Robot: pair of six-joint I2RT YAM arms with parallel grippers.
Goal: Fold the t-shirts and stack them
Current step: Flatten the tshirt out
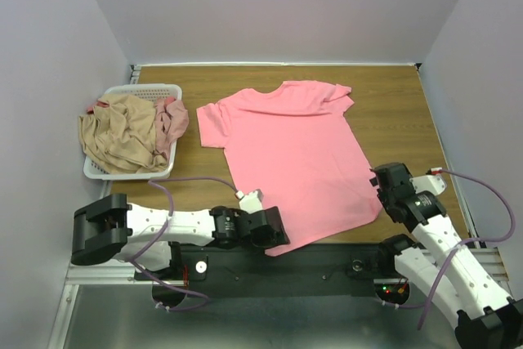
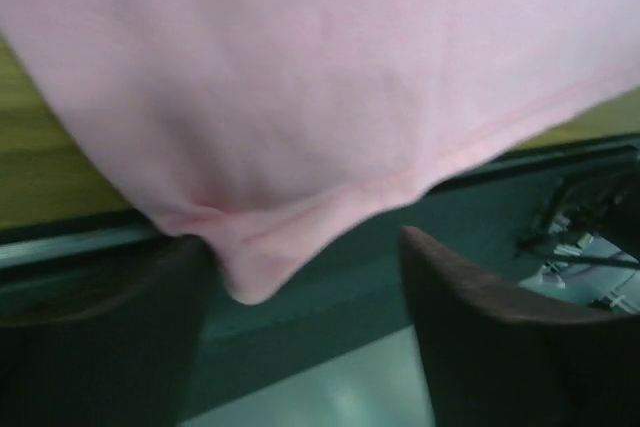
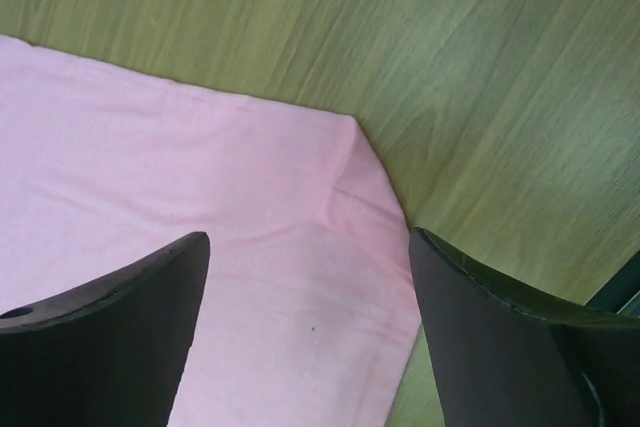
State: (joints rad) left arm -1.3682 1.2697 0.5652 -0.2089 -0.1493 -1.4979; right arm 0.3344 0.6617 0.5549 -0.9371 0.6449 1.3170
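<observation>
A salmon-pink t-shirt (image 1: pixel 292 153) lies spread flat on the wooden table, neck toward the far side. My left gripper (image 1: pixel 276 230) is open at the shirt's near left hem corner (image 2: pixel 250 277), which hangs between its fingers over the table's front edge. My right gripper (image 1: pixel 389 184) is open above the near right hem corner (image 3: pixel 350 247), fingers either side of it. A tan-beige t-shirt (image 1: pixel 118 132) and a dusty pink t-shirt (image 1: pixel 169 123) lie crumpled in the basket.
A white slatted basket (image 1: pixel 105 171) stands at the left of the table. Bare wood (image 1: pixel 400 112) lies to the right of the shirt. A dark metal rail (image 1: pixel 327 263) runs along the table's front edge. Purple-white walls close in the sides.
</observation>
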